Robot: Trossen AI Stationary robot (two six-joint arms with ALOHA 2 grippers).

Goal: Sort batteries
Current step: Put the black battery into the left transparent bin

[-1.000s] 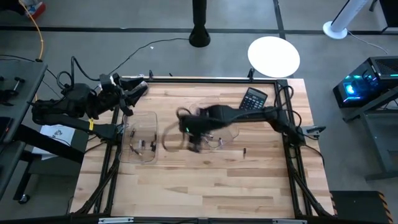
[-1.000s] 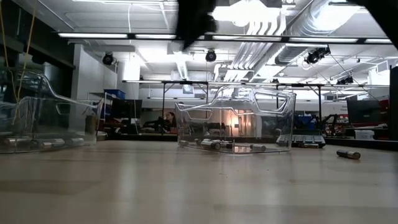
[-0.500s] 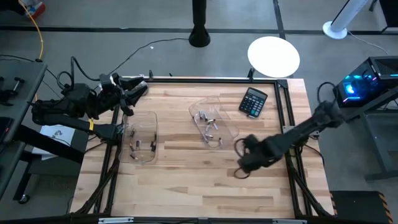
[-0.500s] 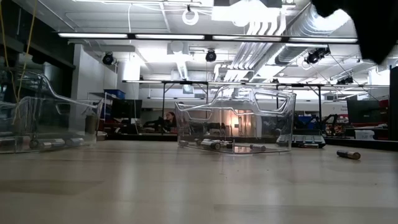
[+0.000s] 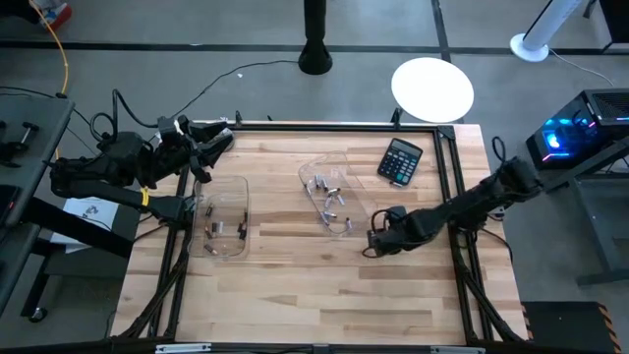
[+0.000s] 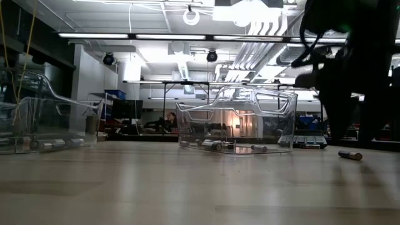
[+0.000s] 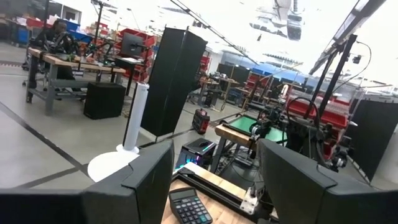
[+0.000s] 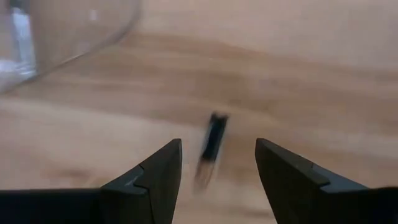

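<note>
Just right gripper (image 8: 217,165) above loose battery (image 8: 212,144)

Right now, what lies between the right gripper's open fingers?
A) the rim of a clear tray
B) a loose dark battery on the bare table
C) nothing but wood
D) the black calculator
B: in the right wrist view a loose dark battery lies on the table between the open fingers of the right gripper, apart from the clear tray.
</note>
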